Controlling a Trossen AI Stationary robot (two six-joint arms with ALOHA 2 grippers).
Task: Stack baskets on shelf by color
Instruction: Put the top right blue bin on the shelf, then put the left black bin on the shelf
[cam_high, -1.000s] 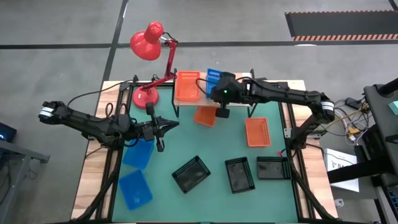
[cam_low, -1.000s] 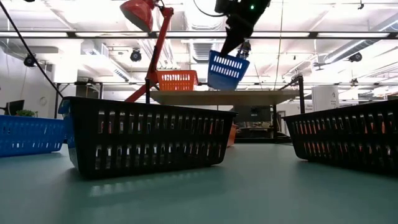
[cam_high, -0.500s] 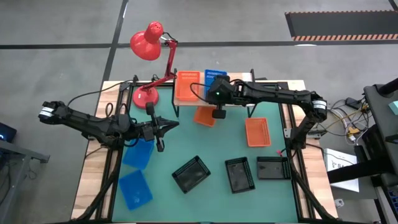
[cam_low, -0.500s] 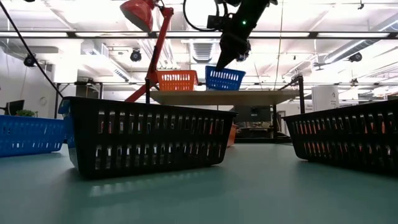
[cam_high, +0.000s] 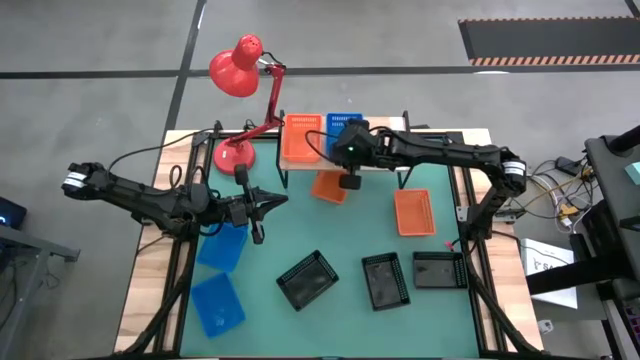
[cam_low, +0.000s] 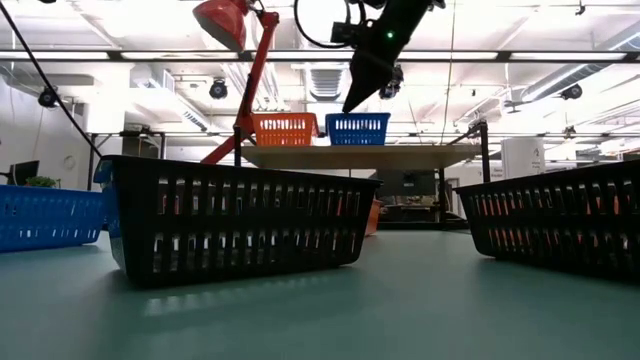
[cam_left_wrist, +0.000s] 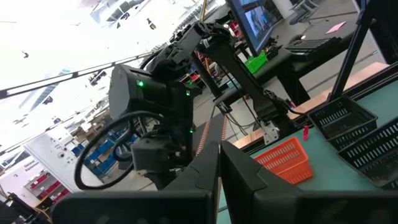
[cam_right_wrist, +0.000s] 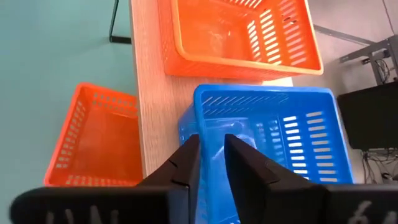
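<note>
I see a blue basket (cam_right_wrist: 267, 143) sitting level on the shelf (cam_low: 360, 156), its long axis running from the front edge to the back, just beside an orange basket (cam_high: 301, 138) lined up the same way. My right gripper (cam_right_wrist: 211, 155) is over the blue basket's near end, jaws close together across its near wall; I cannot tell whether they pinch it. The right wrist view shows both shelf baskets hold nothing, and a second orange basket (cam_right_wrist: 93, 140) on the green counter (cam_high: 340, 240) below the shelf edge. The low view adds that the blue basket's base lies flat on the board. From above, a third orange basket (cam_high: 414, 212) lies right of centre, three black baskets (cam_high: 385, 279) sit along the front, and two blue baskets (cam_high: 218, 303) lie front left. My left gripper (cam_high: 265, 203) hovers above the counter's left half, jaws pressed together in its wrist view.
</note>
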